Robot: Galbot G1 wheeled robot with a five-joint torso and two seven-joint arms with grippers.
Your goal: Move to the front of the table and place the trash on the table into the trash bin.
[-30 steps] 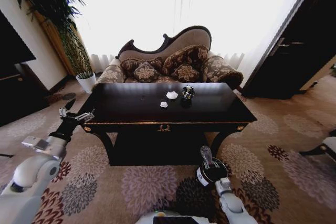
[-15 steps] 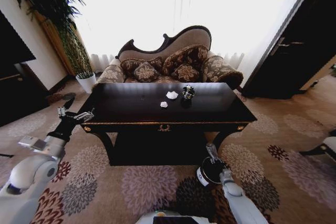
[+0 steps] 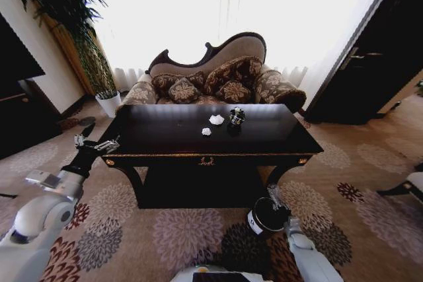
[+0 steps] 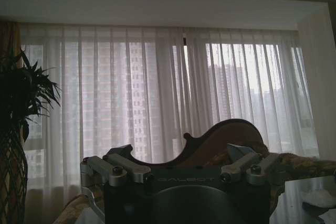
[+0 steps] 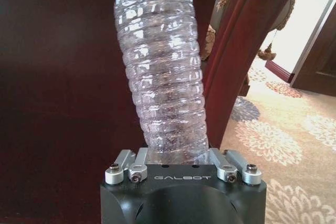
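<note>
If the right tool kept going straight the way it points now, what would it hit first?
Probably the table. The right tool is shut on the clear bottle, which points at the dark wooden panel under the tabletop, beside a curved leg. The bottle's far end would likely touch first; depth is unclear.

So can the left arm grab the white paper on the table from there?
Probably not yet. The left tool hangs off the table's left end, while the paper wads lie near the middle. Nothing blocks the way; it just looks too far.
</note>
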